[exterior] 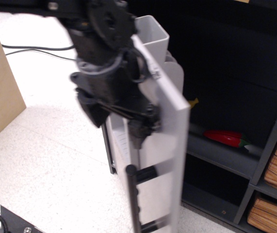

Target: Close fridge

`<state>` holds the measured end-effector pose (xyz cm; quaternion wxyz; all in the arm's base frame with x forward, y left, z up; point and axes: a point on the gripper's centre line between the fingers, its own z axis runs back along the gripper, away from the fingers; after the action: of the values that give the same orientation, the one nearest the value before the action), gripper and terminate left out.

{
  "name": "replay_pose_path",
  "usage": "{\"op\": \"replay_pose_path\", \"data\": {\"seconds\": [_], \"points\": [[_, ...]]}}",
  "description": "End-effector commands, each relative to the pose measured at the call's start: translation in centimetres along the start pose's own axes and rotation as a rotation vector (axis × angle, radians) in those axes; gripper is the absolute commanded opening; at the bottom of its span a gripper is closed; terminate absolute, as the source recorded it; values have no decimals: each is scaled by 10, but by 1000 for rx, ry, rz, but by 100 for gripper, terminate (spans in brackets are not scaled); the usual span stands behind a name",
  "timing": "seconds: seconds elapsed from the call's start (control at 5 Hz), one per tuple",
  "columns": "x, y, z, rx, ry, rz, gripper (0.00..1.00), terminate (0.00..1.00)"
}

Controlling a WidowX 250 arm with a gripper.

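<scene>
The fridge has a black shelved interior (235,63) and a light grey door (170,145) that stands part-way swung toward the cabinet. The door's black vertical bar handle (134,199) is at the lower front. A white bin (153,36) is mounted on the door's inner side. My black gripper (140,133) presses against the door's outer face just above the handle. Its fingers are blurred and seen end-on, so their opening is unclear.
A red pepper (225,137) lies on a fridge shelf and a yellow banana tip (193,102) peeks past the door edge. A grey shelf unit with tan slatted boxes (274,194) stands at the right. A tan panel (0,87) stands at the left; a cable (26,48) lies on the floor.
</scene>
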<state>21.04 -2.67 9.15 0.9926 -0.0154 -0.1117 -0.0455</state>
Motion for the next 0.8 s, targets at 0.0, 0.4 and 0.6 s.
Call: {"op": "replay_pose_path", "data": {"seconds": [0.0,0.4,0.6], "points": [[75,-7,-5,-37,-118,21,100,0],[112,-17,-19,-31,-201,62,100,0],[122,-20,-24,-16,-247,60,100,0]]}}
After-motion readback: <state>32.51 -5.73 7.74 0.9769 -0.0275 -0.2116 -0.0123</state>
